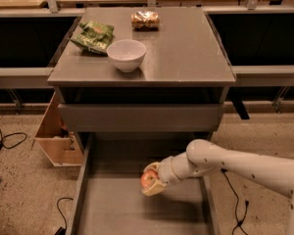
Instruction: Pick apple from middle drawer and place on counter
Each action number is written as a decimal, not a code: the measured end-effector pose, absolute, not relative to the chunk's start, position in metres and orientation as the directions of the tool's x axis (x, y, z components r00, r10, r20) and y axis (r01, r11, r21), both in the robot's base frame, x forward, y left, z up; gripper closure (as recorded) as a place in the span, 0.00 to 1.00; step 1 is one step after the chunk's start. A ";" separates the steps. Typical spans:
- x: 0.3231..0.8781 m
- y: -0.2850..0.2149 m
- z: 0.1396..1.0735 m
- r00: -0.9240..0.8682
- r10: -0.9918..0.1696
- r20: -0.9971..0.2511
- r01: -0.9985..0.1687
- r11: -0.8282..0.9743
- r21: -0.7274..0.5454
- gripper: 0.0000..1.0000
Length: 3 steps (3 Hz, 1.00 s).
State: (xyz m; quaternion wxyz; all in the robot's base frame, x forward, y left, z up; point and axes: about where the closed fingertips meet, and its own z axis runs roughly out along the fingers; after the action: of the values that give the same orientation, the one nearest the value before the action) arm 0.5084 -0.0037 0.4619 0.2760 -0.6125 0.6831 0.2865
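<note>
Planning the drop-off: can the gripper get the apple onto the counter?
Probably yes. The gripper, fingers shut on the small red-orange apple, sits in the open grey metal drawer; the right half of the grey-brown counter is bare.

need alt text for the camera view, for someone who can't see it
A white robot arm reaches into the open middle drawer, its gripper holding a small red apple over the drawer floor. On the counter above sit a white bowl, a green bag and a wrapped snack.
</note>
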 end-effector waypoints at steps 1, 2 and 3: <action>0.519 -0.020 0.562 -0.096 -0.688 -0.719 -0.994 0.104 0.032 1.00; 0.544 -0.033 0.678 -0.081 -0.696 -0.714 -0.992 0.129 -0.012 1.00; 0.570 -0.038 0.780 -0.083 -0.698 -0.712 -0.988 0.149 -0.031 1.00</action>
State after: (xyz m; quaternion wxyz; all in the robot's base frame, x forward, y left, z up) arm 0.5697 -0.0379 0.7805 0.3017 -0.6061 0.6954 0.2410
